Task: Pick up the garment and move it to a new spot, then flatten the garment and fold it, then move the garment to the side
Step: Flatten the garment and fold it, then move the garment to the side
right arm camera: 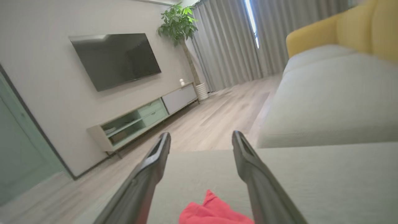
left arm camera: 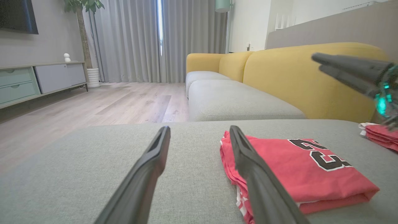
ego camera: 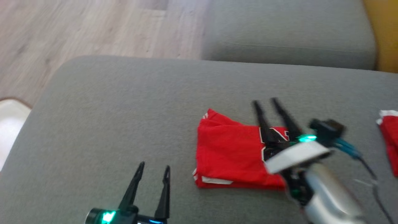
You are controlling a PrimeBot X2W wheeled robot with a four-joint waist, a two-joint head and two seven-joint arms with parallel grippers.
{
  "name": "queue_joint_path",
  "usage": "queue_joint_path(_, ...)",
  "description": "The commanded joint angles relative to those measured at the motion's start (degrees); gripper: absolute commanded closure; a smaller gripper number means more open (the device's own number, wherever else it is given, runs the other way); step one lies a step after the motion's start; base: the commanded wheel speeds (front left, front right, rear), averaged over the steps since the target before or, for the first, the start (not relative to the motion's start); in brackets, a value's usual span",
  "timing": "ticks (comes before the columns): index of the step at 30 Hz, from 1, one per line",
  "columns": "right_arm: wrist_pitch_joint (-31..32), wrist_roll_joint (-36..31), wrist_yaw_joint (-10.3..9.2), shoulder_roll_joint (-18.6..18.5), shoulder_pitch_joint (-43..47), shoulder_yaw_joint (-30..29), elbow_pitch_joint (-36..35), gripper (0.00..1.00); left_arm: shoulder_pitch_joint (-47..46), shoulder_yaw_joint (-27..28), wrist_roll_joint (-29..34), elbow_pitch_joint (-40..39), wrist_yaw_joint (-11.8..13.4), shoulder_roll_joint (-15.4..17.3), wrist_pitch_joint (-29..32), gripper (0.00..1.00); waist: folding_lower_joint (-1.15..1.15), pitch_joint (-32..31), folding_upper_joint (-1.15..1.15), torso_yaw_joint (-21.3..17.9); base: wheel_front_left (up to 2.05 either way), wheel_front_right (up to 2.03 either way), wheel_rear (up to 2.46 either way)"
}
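Red garment (ego camera: 230, 152) folded; grey cushion (ego camera: 108, 124) bare on left; L pincer (ego camera: 155, 165), R pincer (ego camera: 264, 101) both apart.

A folded red jersey (ego camera: 230, 152) lies on a wide grey sofa cushion (ego camera: 124, 109). The right pincer (ego camera: 264, 101) sits over the jersey's right part, fingers apart, hiding some of the black print. The left pincer (ego camera: 155, 165), fingers spread, is over bare cushion left of the jersey. Another red garment (ego camera: 390, 140) lies at the right edge.
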Motion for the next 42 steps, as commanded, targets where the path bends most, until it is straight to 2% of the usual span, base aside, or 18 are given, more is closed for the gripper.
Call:
queue_joint_path(1,-0.7,-2.7,0.37,-0.8,1.1,-1.1,-3.4,0.0,-1.0,2.4,-0.5,-2.3,0.4,-0.9,-0.5,0.0,0.0,-1.5,0.0,-2.2,0.0,0.0,0.0)
queue_joint_path(5,-0.7,-15.1,0.37,-2.3,9.6,-10.2,-12.3,0.0,-0.4,3.6,-0.7,-2.6,0.8,-1.1,-0.5,0.0,0.0,-3.4,0.0,-4.5,0.0,0.0,0.0)
queue_joint_path(10,-0.7,-25.2,0.37,-1.7,21.5,-17.7,-16.6,0.0,1.1,4.2,-0.3,-2.4,0.8,-1.3,-0.5,0.0,0.0,-6.2,0.0,-6.1,0.0,0.0,0.0)
queue_joint_path(14,-0.7,-27.4,0.37,0.5,28.5,-21.9,-17.7,0.0,2.8,4.5,1.9,-1.9,1.4,-0.5,-0.5,0.0,0.0,-8.1,0.0,-6.5,0.0,0.0,0.0)
queue_joint_path(19,-0.7,-29.2,0.37,1.9,32.9,-22.5,-18.5,0.0,5.6,6.3,1.5,-0.4,2.3,-0.6,-0.5,0.0,0.0,-9.6,0.0,-6.9,0.0,0.0,0.0)
queue_joint_path(32,-0.8,-31.3,0.37,3.1,34.6,-22.4,-18.4,0.0,6.5,9.1,0.8,0.7,2.0,-1.2,-0.5,0.0,0.0,-10.2,0.0,-6.0,0.0,0.0,0.0)
queue_joint_path(42,-0.8,-32.2,0.37,3.6,34.4,-22.6,-18.5,0.0,6.2,9.1,2.2,0.5,1.3,-1.3,-0.5,0.0,0.0,-9.9,0.0,-5.7,0.0,0.0,0.0)
